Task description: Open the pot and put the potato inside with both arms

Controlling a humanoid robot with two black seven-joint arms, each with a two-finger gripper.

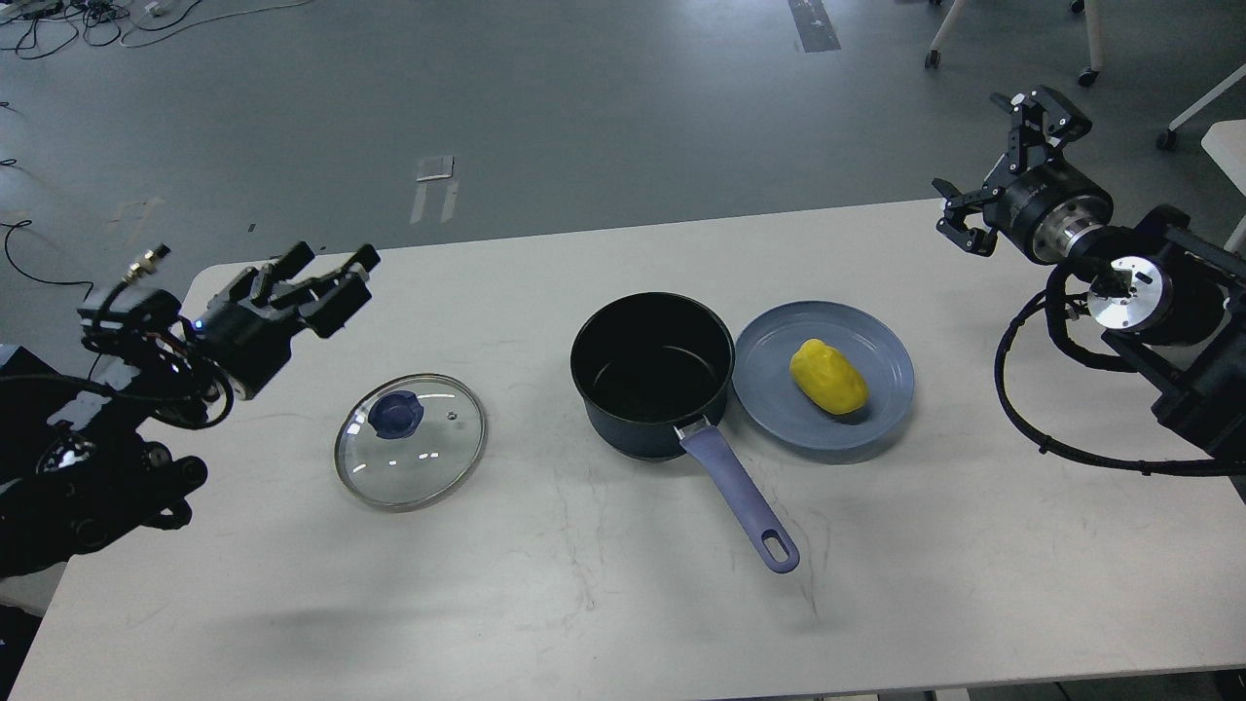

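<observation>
The black pot point(652, 375) stands open and empty at the table's middle, its purple handle point(740, 499) pointing toward me. The yellow potato point(828, 377) lies on a grey-blue plate point(886, 389) just right of the pot. The glass lid point(411, 440) with a purple knob lies flat on the table left of the pot. My left gripper point(316, 275) is open and empty, raised above the table's far left, up and left of the lid. My right gripper point(1003, 166) is open and empty, high at the far right edge, well apart from the potato.
The white table point(584, 604) spans the view. Beyond its far edge is grey floor with cables at the top left and chair legs point(1090, 58) at the top right. A black cable loop point(1042, 428) hangs from my right arm over the table's right side.
</observation>
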